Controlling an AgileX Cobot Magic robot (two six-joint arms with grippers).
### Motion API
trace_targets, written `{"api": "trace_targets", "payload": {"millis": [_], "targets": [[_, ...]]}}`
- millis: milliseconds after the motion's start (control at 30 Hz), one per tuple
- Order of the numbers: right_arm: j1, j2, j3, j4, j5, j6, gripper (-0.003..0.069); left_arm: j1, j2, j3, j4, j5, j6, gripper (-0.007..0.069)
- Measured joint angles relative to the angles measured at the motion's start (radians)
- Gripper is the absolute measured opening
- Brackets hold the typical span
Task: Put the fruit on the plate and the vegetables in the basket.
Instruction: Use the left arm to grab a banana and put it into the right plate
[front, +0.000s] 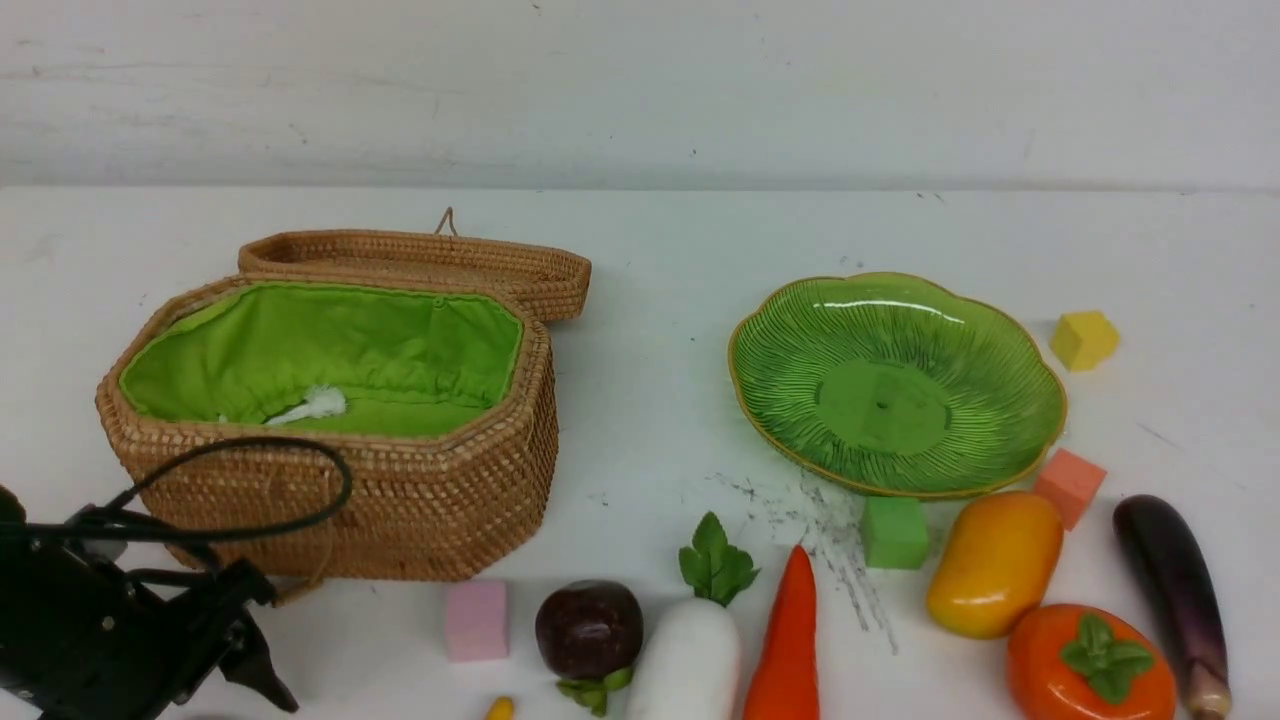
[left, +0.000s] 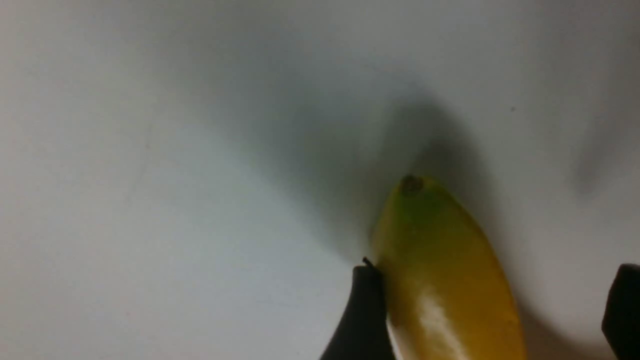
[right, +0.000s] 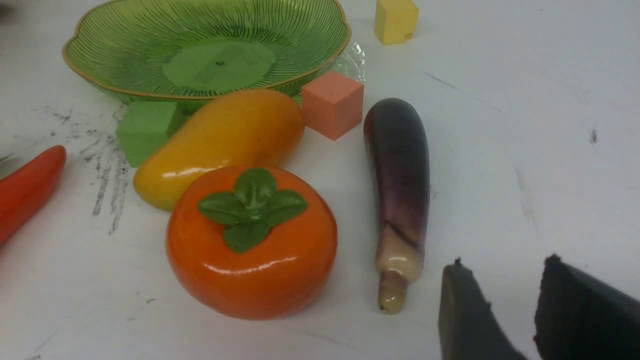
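Plainly, the banana (left: 435, 260) lies between the left tool's (left: 495, 272) parted jaws.

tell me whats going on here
A two-armed robot is sorting toy produce. Its left hand is open astride the banana on the table. The right hand hangs open and empty near the eggplant. The plate holds no fruit yet.

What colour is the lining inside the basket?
Bright green cloth lining, plain with no pattern; it shows best in the front view.
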Motion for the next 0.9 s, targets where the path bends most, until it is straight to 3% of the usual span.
{"api": "trace_targets", "payload": {"millis": [133,300,733,900], "targets": [[0.000,0.000,0.000,0.000,0.000,0.000,0.0243,0.000,0.029,0.000,-0.001,0.007,0.067,0.0496],[0.000,0.000,0.000,0.000,0.000,0.000,0.0243,0.000,0.029,0.000,-0.005,0.031,0.120,0.0298],[0.000,0.000,0.000,0.000,0.000,0.000,0.0243,0.000,-0.084,0.000,0.022,0.094,0.157,0.0301],[0.000,0.000,0.000,0.000,0.000,0.000,0.0243,-0.001,-0.253,-0.046,0.036,0.229,0.242,0.0301]]}}
